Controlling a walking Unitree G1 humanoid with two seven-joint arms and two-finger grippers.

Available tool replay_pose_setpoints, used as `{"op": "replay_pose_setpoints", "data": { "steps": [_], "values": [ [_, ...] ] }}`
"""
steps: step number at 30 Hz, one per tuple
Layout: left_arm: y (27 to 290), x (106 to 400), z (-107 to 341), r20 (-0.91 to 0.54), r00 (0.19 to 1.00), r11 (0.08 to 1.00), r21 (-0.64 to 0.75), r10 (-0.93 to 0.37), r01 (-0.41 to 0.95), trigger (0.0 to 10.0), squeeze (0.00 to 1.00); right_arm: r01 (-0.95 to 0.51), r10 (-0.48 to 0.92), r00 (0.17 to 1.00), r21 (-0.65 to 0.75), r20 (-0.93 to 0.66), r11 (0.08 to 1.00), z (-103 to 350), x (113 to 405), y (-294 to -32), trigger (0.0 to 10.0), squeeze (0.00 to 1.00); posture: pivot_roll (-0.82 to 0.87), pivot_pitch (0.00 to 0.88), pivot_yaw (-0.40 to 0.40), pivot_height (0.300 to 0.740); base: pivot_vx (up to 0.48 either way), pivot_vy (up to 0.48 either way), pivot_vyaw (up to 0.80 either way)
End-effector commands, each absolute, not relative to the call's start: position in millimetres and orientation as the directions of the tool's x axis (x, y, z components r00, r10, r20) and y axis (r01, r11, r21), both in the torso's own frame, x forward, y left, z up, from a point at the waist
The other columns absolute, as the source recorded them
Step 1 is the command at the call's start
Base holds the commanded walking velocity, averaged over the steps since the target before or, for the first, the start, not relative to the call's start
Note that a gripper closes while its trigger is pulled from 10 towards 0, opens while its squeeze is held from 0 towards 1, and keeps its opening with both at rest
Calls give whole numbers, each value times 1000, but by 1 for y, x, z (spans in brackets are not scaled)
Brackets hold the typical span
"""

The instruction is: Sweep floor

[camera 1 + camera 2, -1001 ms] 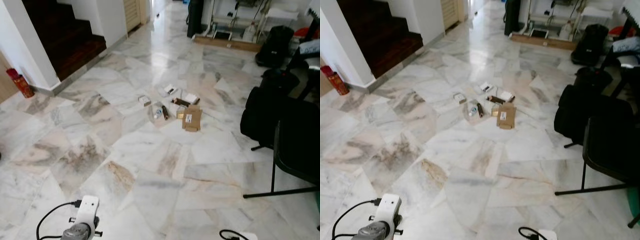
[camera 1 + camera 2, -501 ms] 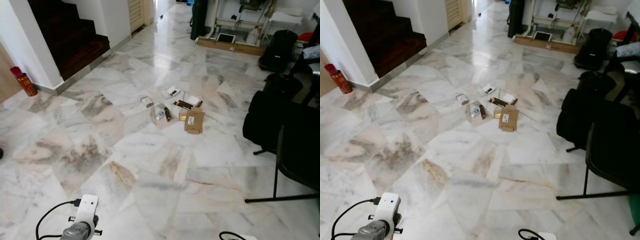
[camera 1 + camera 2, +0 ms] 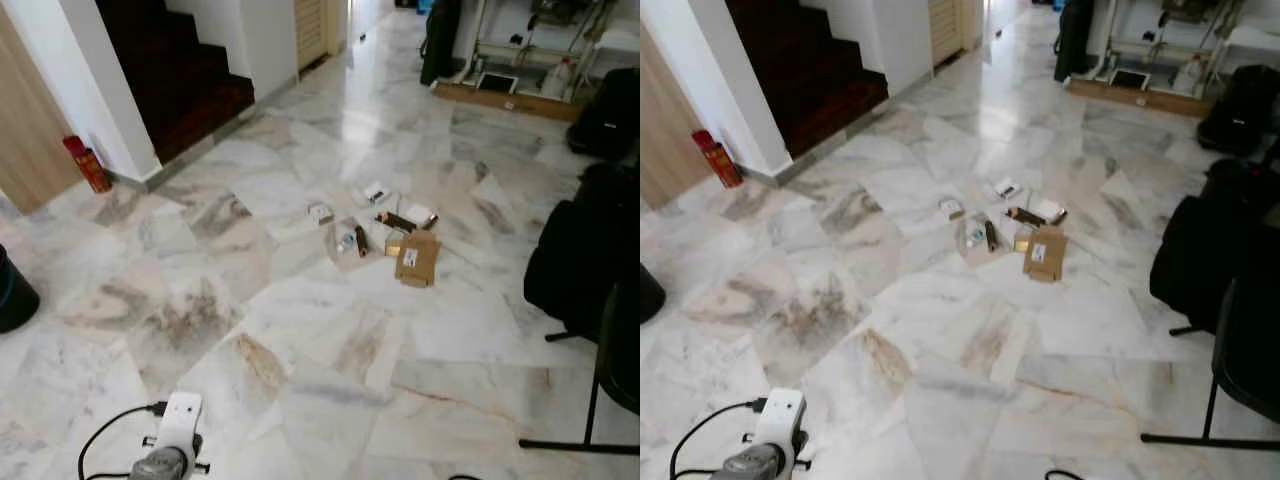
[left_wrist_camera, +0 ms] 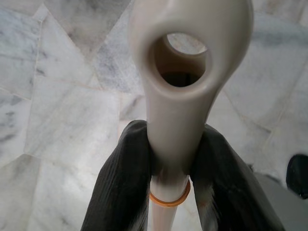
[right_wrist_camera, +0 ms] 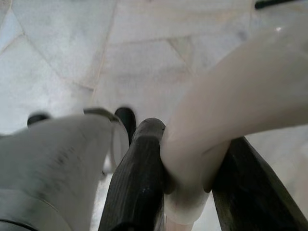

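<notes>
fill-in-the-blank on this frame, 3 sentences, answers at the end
1. Both the left gripper and the right gripper are shut on a cream ____ handle.
2. The litter pile, with its brown cardboard box, lies on the ____ floor.
3. The red canister stands near the foot of the dark ____.

Missing words: plastic; marble; stairs
</notes>
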State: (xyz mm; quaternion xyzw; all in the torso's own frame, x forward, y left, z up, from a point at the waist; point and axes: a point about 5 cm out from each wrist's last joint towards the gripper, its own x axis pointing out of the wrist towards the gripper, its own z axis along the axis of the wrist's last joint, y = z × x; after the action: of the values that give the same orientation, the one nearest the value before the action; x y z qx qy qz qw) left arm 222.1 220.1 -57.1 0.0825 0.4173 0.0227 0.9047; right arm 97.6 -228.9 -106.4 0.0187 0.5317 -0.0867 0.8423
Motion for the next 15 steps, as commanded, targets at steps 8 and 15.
{"op": "replay_pose_setpoints", "data": {
  "steps": [8, 15],
  "values": [
    [229, 219, -57, -755, 643, 985, 172, 131, 2, 10000, 0, 132, -88, 427, -34, -900, 991, -107, 104, -218, 10000, 0, 11, 70, -6, 740, 323, 0, 0],
    [229, 220, -57, -754, 644, 986, 169, 130, -2, 10000, 0, 135, -49, 432, 11, -900, 991, -109, 112, -199, 10000, 0, 12, 73, -6, 740, 327, 0, 457]
  ]
}}
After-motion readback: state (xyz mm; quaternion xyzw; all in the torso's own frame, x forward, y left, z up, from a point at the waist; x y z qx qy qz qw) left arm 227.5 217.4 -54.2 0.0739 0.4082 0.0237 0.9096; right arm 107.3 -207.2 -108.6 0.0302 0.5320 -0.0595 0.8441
